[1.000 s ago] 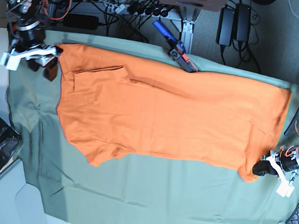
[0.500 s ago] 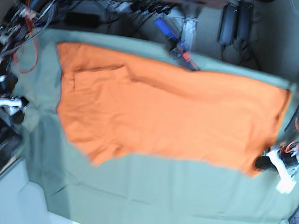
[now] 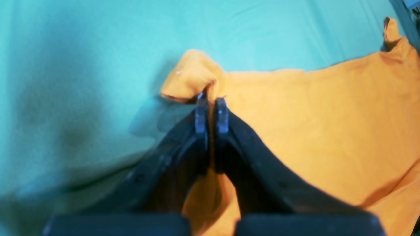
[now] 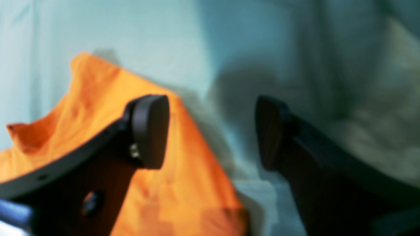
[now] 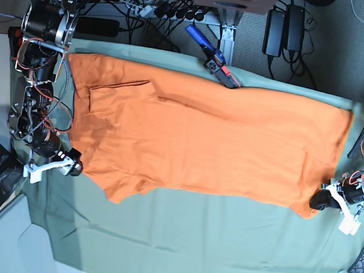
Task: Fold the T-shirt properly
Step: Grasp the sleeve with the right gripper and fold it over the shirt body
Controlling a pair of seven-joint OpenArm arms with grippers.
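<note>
A: Where is the shirt point(image 5: 206, 144)?

B: In the base view it lies spread flat across the middle of the frame on the green cloth point(image 5: 182, 235), long side running left to right. A sleeve flap is folded over near its upper left.

A: And the left gripper point(image 5: 319, 201)?

B: At the lower right of the base view, right at the shirt's lower right corner. The left wrist view shows its fingers point(image 3: 201, 114) pressed together with orange fabric point(image 3: 311, 124) pinched between them; the corner bunches up just beyond the tips, and the rest of the shirt spreads to the right of that frame.

A: The right gripper point(image 5: 75, 167)?

B: At the left edge of the base view, just beside the shirt's left border, near the lower sleeve. In the right wrist view its jaws stand wide apart and hold nothing. The shirt edge point(image 4: 183, 183) lies under the left finger point(image 4: 149, 131) of that frame; the other finger point(image 4: 269, 131) is over green cloth. That view is blurred.
</note>
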